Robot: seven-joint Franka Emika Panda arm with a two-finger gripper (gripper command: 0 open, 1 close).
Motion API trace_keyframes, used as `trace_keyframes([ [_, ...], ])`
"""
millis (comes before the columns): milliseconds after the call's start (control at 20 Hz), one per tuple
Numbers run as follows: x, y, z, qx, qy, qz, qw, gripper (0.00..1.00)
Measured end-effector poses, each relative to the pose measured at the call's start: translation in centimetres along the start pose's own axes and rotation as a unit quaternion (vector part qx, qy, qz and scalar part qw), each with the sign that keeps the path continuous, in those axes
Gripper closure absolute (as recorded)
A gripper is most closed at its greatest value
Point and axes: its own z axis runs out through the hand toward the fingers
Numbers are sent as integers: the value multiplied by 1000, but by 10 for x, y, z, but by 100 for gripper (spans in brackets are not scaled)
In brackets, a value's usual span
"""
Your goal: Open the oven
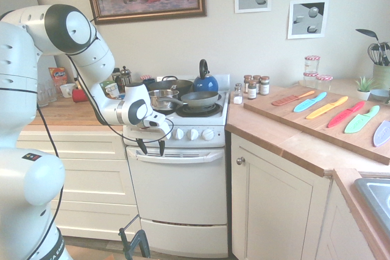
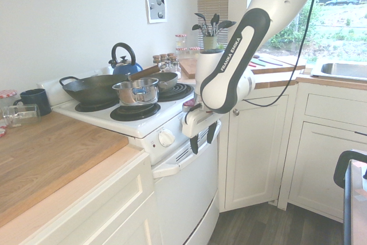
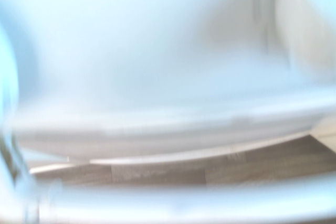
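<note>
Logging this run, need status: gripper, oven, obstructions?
Gripper open, pointing down at the handle. Oven door shut. Nothing visibly blocking the door front.

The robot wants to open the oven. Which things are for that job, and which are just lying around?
For the job:
- oven door
- door handle
- gripper

Just around:
- blue kettle
- shiny pot
- colourful knives
- mug

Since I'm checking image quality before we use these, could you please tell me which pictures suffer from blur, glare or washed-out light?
Wrist view: heavily blurred, with pale blue-white haze over most of it, the wood-look floor being somewhat more legible; first exterior view: reasonably sharp but slightly hazy; second exterior view: fairly clear, bright outside the window.
</note>
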Motion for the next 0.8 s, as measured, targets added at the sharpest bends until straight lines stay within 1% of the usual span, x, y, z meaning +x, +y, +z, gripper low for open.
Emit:
trace_keyframes([
  [200, 12, -5, 22, -2, 3, -2, 1000, 0],
  [450, 15, 1, 56, 10, 18, -14, 1000, 0],
  [650, 20, 14, 65, 17, 27, -28, 999, 0],
  [800, 26, 39, 69, 12, 33, -28, 999, 0],
])
